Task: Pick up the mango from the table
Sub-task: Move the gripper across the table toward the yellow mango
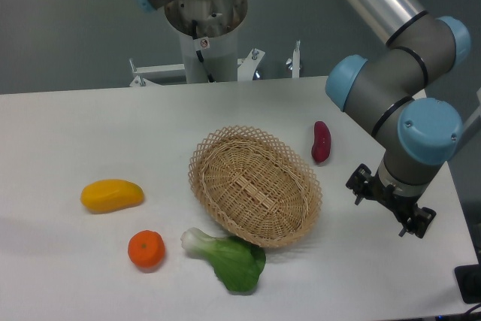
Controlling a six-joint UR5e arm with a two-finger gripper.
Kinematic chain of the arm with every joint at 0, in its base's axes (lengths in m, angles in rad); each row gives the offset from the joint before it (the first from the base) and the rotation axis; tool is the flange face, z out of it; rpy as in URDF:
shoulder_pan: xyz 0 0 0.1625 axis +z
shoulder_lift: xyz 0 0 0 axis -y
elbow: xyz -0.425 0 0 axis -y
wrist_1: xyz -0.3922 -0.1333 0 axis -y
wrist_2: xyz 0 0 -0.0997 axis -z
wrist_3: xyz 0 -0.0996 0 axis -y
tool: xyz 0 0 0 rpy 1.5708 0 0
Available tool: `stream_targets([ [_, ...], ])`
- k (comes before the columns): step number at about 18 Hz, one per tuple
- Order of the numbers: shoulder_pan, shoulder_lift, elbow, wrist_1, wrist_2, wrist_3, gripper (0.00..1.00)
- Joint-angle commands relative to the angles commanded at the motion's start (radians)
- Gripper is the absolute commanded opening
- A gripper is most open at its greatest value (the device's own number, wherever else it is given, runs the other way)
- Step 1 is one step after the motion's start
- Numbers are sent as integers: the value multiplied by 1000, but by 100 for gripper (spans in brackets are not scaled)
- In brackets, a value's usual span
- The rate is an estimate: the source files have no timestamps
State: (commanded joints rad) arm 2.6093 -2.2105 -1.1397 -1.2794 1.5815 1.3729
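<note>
The jaws (pixel 390 207) hang at the right side of the desk (pixel 68 125), under the arm's wrist, but from this angle they are too small and foreshortened to say whether they are spread or pressed together; nothing appears held between them. Judging by that, the task has barely begun: the mango (pixel 112 195) lies untouched on the desk and the approach, grasp and lift are all left to do. Nearest the jaws is a dark red sweet potato (pixel 321 141), then a wicker basket (pixel 255 186) with a bok choy (pixel 228 256) at its front edge. The mango lies well apart, on the far left, with 1 orange tangerine (pixel 146 249) near it toward the front.
</note>
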Motion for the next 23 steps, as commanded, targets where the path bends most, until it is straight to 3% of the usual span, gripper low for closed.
stream_targets([
  [7, -5, 5, -8, 2, -3, -6, 100],
  [12, -18, 57, -98, 18, -44, -28, 100],
  [16, -84, 149, -224, 20, -83, -83, 100],
  [19, -161, 184, -307, 60, -84, -104, 100],
  [21, -221, 196, -339, 101, -86, -133, 100],
  [23, -283, 210, -354, 107, -84, -167, 100],
])
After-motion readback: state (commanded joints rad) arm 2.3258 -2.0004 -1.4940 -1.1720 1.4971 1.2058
